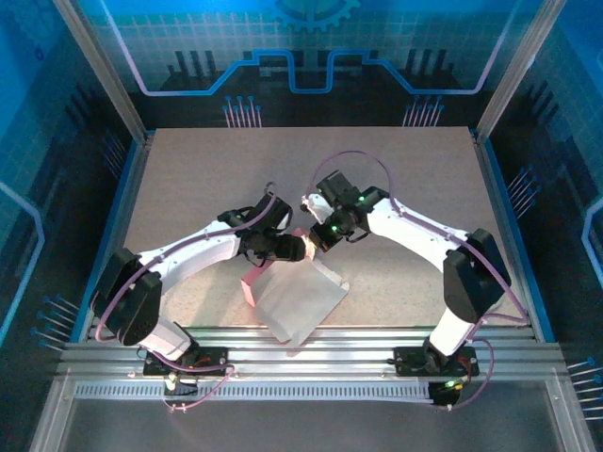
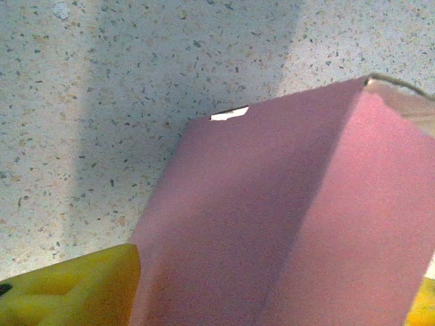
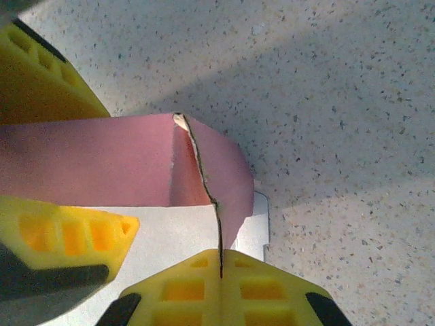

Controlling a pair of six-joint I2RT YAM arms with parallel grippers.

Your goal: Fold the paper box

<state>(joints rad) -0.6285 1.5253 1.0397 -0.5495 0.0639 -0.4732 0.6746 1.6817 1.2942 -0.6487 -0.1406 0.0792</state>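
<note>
The paper box (image 1: pixel 294 303) lies near the table's front edge, with its pale inner panel up and a pink wall (image 1: pixel 252 284) raised on the left. In the left wrist view the pink box (image 2: pixel 285 217) sits between my yellow fingers (image 2: pixel 75 288). One finger is on each side, but my left gripper (image 2: pixel 272 288) is part open, not closed on it. My right gripper (image 3: pixel 221 261) is shut on the thin edge of a pink flap (image 3: pixel 228 176) that curls up from the white panel (image 3: pixel 177 231). Both grippers meet over the box's far end, the left gripper (image 1: pixel 300 248) just beside the right gripper (image 1: pixel 317 237).
The speckled beige table (image 1: pixel 415 179) is bare behind and to both sides of the box. Metal rails (image 1: pixel 311 353) run along the near edge, just in front of the box. Blue enclosure walls (image 1: pixel 311 66) surround the table.
</note>
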